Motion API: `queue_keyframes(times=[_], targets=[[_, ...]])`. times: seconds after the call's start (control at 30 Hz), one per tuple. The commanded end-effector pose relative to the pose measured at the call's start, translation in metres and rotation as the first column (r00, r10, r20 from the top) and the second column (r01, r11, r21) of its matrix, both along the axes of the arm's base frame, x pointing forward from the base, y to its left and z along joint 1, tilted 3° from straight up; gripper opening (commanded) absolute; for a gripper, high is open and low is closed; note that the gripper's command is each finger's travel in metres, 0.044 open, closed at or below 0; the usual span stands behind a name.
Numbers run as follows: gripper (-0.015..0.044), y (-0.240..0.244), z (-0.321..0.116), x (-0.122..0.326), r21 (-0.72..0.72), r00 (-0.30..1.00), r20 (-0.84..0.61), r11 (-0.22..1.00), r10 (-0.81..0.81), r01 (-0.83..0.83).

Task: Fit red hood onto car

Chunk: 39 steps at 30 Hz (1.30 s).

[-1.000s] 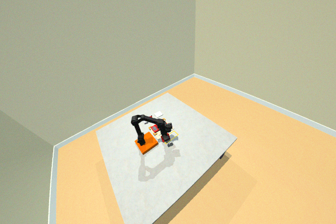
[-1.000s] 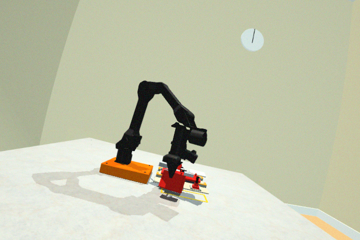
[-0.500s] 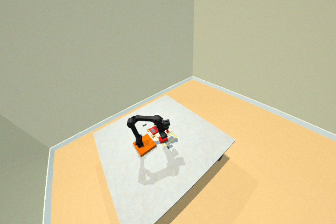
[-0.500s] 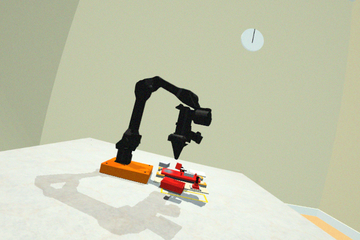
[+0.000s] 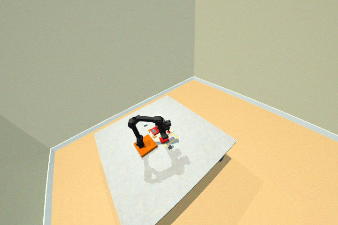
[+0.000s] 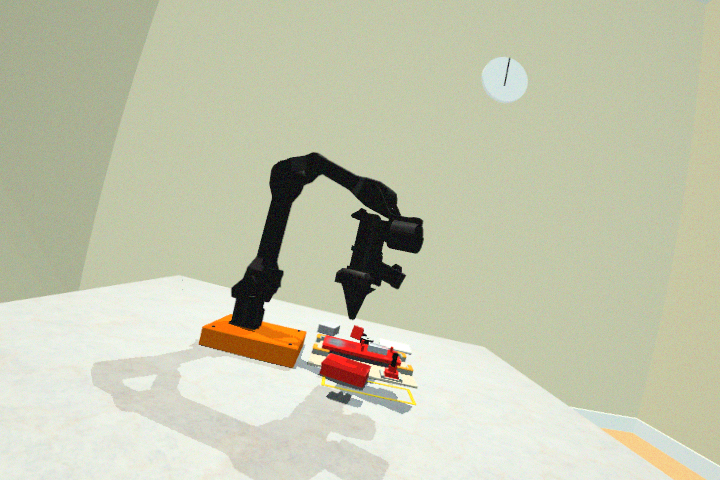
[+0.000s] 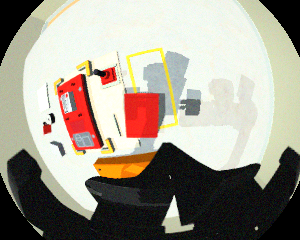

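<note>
The hood, a red box shape, lies beside the cream board, over its edge and one end of the yellow outline. Whether it rests fully flat I cannot tell. The chassis is red and sits in the jig with yellow corner pieces. The grey engine block is on it. The pegs are too small to make out surely. My gripper is shut and empty, pointing down above the hood and chassis area, with a gap beneath its tips.
A red clamp with a black handle stands on the board. The orange arm base is to the left of the hood. A grey bracket and a white plate lie beyond the chassis. The yellow outline marks the table.
</note>
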State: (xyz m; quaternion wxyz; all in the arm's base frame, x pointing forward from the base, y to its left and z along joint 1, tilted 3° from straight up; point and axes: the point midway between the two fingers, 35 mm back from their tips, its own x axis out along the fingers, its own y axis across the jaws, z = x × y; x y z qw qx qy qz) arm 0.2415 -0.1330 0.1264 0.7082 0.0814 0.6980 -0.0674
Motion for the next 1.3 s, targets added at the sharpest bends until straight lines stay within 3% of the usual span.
queue_keyframes(times=[0.0,0.13,0.33,0.7,1.27], targets=[[0.0,0.0,0.0,0.0,-0.001,1.0,0.001,1.0,0.0,0.0],[0.0,0.0,0.0,0.0,-0.001,1.0,0.001,1.0,0.0,0.0],[0.0157,0.037,-0.044,0.014,0.013,1.0,-0.008,1.0,-0.001,0.001],[0.044,0.039,-0.051,0.015,0.014,1.0,-0.009,1.0,-0.001,0.001],[0.044,0.039,-0.066,0.016,0.014,1.0,-0.009,1.0,-0.001,0.001]])
